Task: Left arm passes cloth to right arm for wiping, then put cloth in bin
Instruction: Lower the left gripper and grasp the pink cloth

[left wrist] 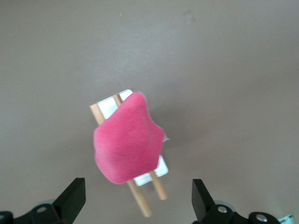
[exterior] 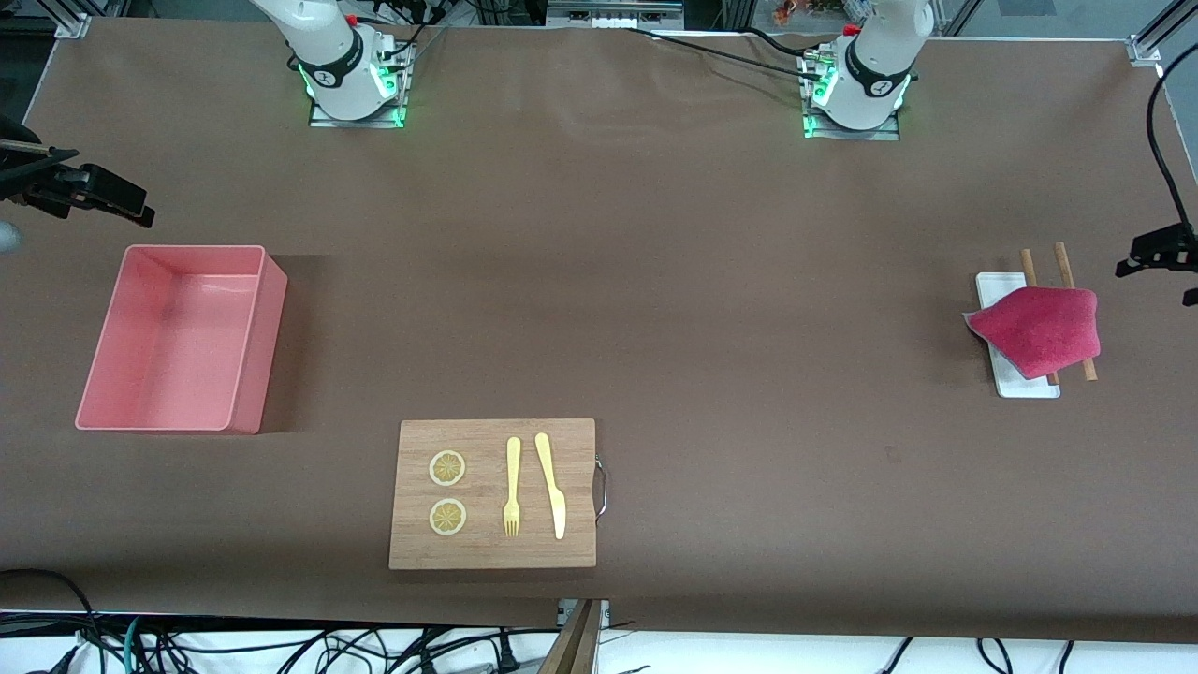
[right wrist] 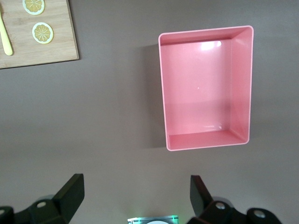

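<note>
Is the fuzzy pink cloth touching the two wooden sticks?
Touching. The left wrist view shows the cloth draped right over both wooden sticks, which poke out from under it at each end.

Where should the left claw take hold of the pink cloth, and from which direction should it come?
Probably from straight above. The cloth lies draped over two wooden sticks and a small white tray, so it humps up in the middle. Pinching that raised middle should gather the fabric without catching the sticks. The left claw is open above it; the right claw waits open over the table by the bin.
</note>
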Controlling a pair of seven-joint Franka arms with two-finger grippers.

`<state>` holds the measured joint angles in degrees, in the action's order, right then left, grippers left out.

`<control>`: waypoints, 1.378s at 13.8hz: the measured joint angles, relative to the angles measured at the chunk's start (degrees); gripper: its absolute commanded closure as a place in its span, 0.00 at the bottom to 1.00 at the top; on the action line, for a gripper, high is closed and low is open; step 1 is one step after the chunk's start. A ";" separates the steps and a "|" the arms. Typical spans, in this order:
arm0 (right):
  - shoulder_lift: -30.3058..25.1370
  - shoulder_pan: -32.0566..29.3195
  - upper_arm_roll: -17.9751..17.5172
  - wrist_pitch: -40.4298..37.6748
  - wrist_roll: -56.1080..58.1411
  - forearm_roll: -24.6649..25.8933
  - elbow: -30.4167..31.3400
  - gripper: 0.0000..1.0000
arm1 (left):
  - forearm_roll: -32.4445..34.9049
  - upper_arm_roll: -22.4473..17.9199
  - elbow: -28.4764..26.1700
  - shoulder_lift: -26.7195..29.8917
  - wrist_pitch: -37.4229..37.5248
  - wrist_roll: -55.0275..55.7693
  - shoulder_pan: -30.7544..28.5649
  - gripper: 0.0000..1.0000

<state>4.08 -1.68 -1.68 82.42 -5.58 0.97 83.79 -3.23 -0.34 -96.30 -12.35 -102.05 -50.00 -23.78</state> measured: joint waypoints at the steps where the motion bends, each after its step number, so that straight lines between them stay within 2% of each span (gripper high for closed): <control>1: 0.00 -0.02 0.00 0.08 0.00 0.00 0.00 0.00 | -0.65 -0.01 0.34 -2.11 -0.75 -5.24 -2.07 0.00; 4: 0.00 -0.06 0.02 0.14 0.00 0.00 0.00 0.00 | -5.91 -0.07 2.05 -8.63 -3.49 -22.96 -8.42 0.00; 7: 0.00 -0.12 0.10 0.16 0.00 0.00 0.00 0.00 | -9.88 -0.06 7.36 -15.74 -3.96 -38.06 -14.80 0.00; 10: 0.00 -0.12 0.12 0.53 0.00 0.00 -0.01 0.00 | -20.13 0.00 9.76 -22.86 -3.67 -50.50 -19.33 0.00; 13: 0.00 -0.13 0.12 0.93 0.01 0.00 -0.02 0.00 | -26.02 0.32 10.57 -28.24 -3.16 -59.96 -20.61 0.00; 18: 0.68 -0.15 0.09 3.85 0.02 0.01 0.00 0.00 | -29.21 0.51 10.92 -31.93 1.11 -73.37 -21.19 0.00; 19: 0.84 -0.15 -0.01 3.93 0.03 0.01 0.03 0.00 | -29.58 0.50 10.92 -33.04 1.53 -74.88 -21.57 0.03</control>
<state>4.92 -1.84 -1.69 86.35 -5.56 0.97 83.82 -32.80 0.16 -85.38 -45.39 -100.52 -124.88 -45.35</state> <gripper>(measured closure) 0.000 0.000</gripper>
